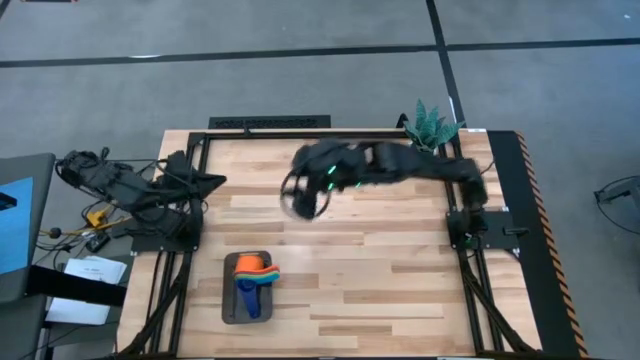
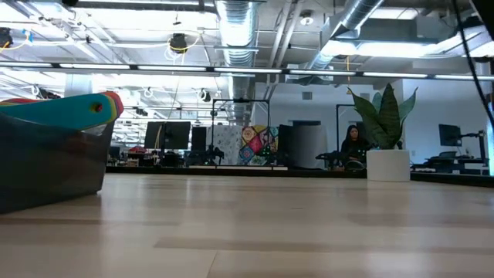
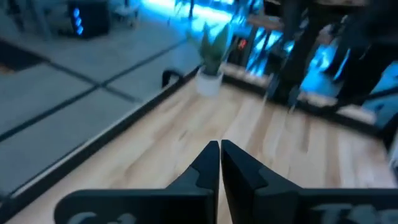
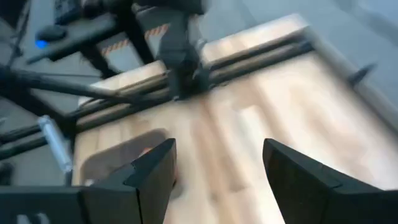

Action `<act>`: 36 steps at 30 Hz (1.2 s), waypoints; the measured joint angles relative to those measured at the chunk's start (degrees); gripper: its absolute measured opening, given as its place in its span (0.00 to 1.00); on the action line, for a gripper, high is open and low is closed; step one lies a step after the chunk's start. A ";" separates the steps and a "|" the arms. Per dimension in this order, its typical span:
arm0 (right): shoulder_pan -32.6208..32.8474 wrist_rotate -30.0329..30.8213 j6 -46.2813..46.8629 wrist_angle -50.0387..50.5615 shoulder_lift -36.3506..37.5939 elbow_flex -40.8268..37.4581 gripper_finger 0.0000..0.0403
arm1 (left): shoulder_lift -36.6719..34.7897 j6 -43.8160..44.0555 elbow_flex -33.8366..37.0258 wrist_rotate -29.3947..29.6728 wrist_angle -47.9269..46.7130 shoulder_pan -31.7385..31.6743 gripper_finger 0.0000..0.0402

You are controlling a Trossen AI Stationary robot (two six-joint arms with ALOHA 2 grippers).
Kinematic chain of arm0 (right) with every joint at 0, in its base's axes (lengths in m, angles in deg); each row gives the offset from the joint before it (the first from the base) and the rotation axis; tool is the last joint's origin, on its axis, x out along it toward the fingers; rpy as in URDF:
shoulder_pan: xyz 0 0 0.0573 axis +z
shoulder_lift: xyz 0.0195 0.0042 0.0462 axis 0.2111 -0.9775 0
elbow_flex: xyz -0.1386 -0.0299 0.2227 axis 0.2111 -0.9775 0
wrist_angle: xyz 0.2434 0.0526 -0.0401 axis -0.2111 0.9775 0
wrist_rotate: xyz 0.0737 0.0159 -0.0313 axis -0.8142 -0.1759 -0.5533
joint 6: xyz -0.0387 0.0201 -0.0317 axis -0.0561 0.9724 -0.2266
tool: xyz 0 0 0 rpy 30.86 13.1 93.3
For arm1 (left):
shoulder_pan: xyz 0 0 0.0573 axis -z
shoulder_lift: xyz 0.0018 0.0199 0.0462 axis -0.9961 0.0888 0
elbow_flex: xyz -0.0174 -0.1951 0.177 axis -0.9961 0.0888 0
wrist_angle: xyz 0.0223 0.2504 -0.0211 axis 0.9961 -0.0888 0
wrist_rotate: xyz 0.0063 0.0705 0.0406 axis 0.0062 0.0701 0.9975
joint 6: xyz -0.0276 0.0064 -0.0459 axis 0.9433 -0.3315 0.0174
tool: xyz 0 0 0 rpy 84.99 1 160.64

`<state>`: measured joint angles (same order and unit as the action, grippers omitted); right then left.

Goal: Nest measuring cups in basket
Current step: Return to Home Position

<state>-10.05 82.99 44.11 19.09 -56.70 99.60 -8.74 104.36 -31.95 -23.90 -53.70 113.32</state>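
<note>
Hanging open over the surface (image 1: 380, 270) is the right gripper (image 4: 217, 149); left gripper (image 3: 220, 144) closed; measuring cups (image 1: 255, 273) seem nested in the basket (image 1: 231, 312).

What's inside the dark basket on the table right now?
A nested stack of measuring cups sits in the basket, with orange, red, teal and blue showing on top. Whatever lies beneath them is covered.
</note>
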 joint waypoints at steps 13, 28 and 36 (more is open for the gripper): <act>-13.34 -11.91 -11.06 -15.92 29.55 -29.69 0.39 | 5.04 -12.63 13.74 -27.89 39.69 -30.66 0.00; -23.45 -20.96 -11.17 -50.32 68.08 -81.05 0.02 | 3.66 -11.62 25.00 -41.19 52.84 -47.08 0.00; -24.56 -19.51 -10.69 -52.79 78.26 -96.04 0.09 | 1.48 -17.27 33.07 -49.17 53.63 -50.20 0.00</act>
<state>-34.61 63.47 33.42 -33.71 21.56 3.55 -7.26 87.09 1.12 -73.07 -0.06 63.13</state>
